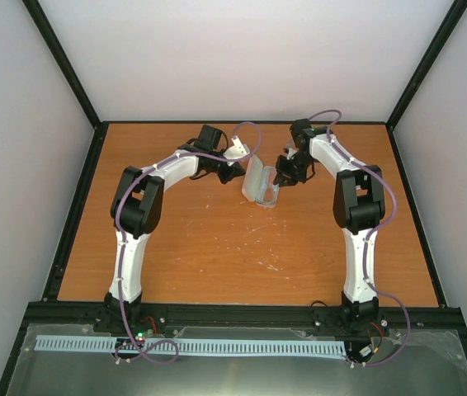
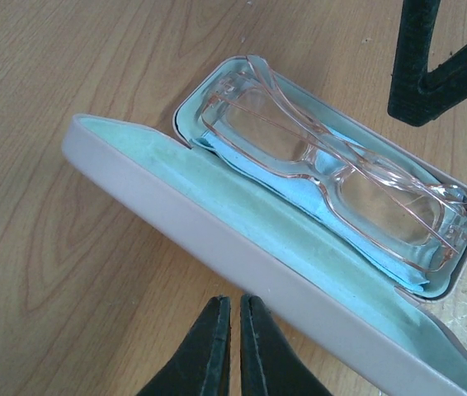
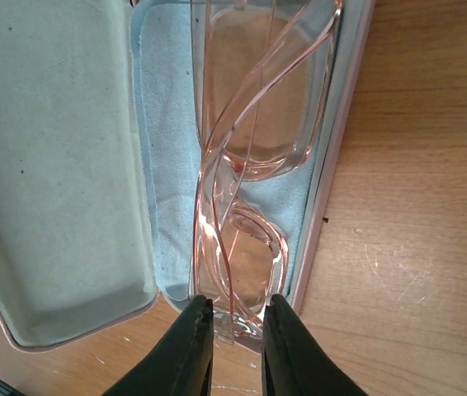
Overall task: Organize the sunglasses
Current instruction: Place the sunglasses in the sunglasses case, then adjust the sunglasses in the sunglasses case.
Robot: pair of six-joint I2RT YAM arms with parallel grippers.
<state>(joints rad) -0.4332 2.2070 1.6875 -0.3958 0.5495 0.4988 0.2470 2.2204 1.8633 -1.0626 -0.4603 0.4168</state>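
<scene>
The sunglasses (image 2: 332, 169) (image 3: 250, 115) lie folded inside the open pink case (image 1: 260, 183) on a light blue cloth (image 2: 299, 194) (image 3: 167, 165). The case's lid (image 2: 242, 239) (image 3: 52, 165) stands open, showing its pale green lining. My left gripper (image 2: 235, 301) (image 1: 238, 172) is shut and empty, its tips just outside the lid's outer edge. Over the near end of the sunglasses hangs my right gripper (image 3: 235, 304) (image 1: 283, 177), with a narrow gap between its jaws. In the left wrist view its fingers (image 2: 411, 82) stand clear of the frame, holding nothing.
The wooden tabletop (image 1: 242, 247) spreads around the case, scuffed with white marks near it. Black frame rails (image 1: 77, 206) border the table, with white walls behind.
</scene>
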